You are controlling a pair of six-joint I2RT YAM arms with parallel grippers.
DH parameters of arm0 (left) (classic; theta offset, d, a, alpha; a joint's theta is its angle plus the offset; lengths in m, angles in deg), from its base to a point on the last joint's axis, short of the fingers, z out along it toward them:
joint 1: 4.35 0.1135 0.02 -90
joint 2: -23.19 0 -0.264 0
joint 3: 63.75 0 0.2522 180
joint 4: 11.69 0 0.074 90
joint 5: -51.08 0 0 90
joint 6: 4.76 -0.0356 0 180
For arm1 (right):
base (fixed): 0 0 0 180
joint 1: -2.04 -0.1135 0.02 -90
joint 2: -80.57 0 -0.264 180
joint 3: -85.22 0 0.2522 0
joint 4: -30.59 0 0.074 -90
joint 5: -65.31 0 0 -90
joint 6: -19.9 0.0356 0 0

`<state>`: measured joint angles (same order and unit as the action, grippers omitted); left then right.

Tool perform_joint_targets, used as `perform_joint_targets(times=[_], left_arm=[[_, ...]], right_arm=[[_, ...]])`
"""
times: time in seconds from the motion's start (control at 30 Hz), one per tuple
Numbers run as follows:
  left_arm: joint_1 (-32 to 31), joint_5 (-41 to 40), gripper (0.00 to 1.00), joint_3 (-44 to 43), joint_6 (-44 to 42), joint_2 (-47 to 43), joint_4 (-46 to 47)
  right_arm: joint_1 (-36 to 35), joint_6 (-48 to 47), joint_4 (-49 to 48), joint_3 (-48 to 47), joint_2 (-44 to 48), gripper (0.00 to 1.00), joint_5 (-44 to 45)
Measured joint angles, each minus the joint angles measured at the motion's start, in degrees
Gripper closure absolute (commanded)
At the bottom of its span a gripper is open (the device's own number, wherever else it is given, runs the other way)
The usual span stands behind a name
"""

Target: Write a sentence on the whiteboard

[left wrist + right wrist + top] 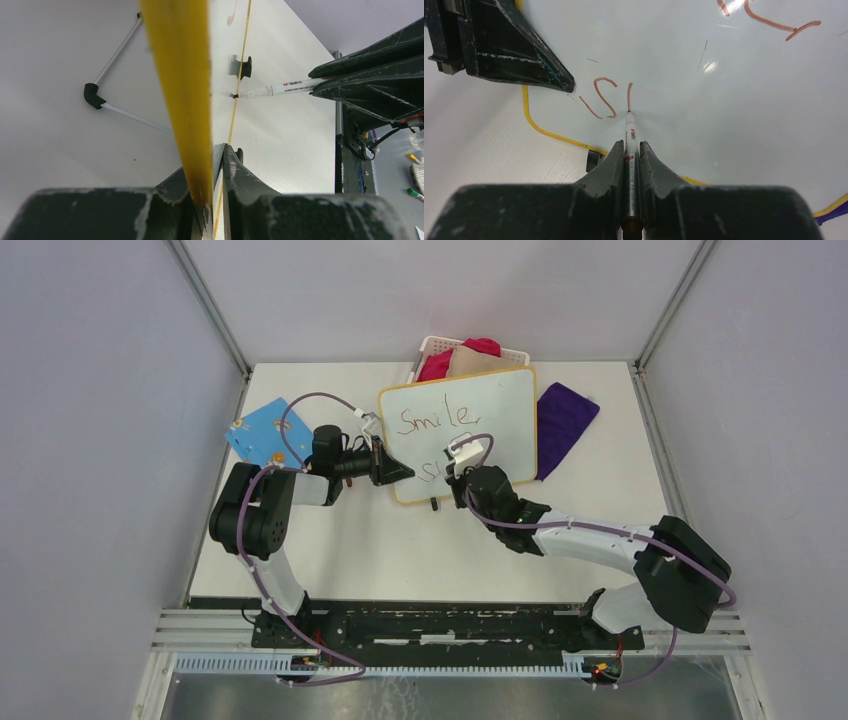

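- If my right gripper (629,146) presses or tilts the slim white red-ink marker (630,131), I judge the stroke may smear, or the yellow-rimmed rectangular whiteboard (500,400) may slip.
- My left gripper (216,155) reaches in from the left and pinches the whiteboard's near-left rim, mid-table.
- My right arm stretches forward-left, jaws clamped on the marker, with the tip touching below "Smile", where the second line of the red handwritten sentence (432,418) is barely begun.

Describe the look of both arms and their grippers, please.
Both arms mix black joint housings with white links: see the left arm and right arm. A purple cable loops along each. A small white camera module sits at each wrist. The left gripper and right gripper have black, wedge-shaped fingers with whitish scuffs.
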<state>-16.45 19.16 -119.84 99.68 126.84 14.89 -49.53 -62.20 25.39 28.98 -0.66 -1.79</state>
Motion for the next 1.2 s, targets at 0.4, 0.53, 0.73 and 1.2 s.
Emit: perform_joint_targets(times=[0.4,0.53,0.73,1.2], left_arm=[[0.0,0.0,0.98,0.0,0.0,0.0,0.0],[0.0,0.0,0.98,0.0,0.0,0.0,0.0],[0.0,0.0,0.98,0.0,0.0,0.0,0.0],[0.0,0.0,0.98,0.0,0.0,0.0,0.0]], right_arm=[[0.1,0.8,1.0,3.7,1.9,1.00,0.3],[0.3,0.8,1.0,4.1,3.7,1.00,0.1],[0.2,0.8,-0.2,3.8,5.2,1.00,-1.7],[-0.1,0.8,-0.2,-0.6,0.8,1.00,-2.8]])
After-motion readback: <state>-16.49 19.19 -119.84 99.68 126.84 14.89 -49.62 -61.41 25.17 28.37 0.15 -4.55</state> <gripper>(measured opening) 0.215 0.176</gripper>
